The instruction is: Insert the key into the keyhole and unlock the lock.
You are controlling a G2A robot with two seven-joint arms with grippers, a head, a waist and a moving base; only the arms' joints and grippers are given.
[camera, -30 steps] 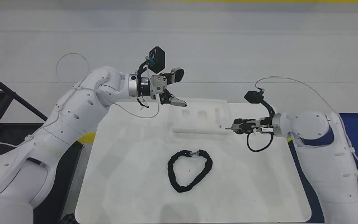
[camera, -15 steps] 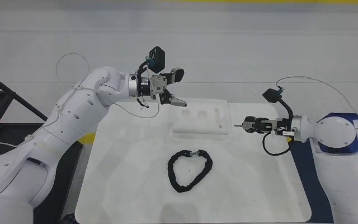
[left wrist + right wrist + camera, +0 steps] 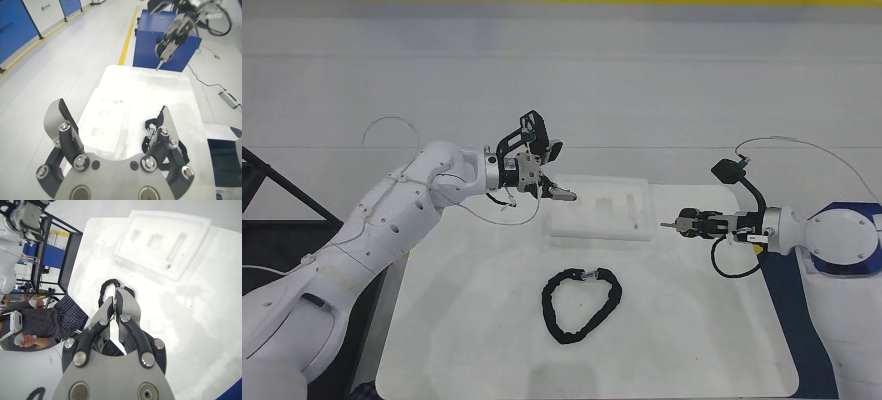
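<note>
Key (image 3: 669,225): small, silvery, pinched in the right gripper (image 3: 680,223). Its blade is level and points at the right end of the white foam tray (image 3: 602,235), just short of it. Lock (image 3: 547,303): black-sleeved chain loop lying flat on the table (image 3: 462,330) near the tray, metal ends toward it. Left gripper (image 3: 554,190): fingers spread wide over the tray's left end.

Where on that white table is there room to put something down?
Bare table lies left of the chain lock, right of it, and along the near edge. Crowded at the far edge: the foam tray, with the left gripper and right gripper beside it.
</note>
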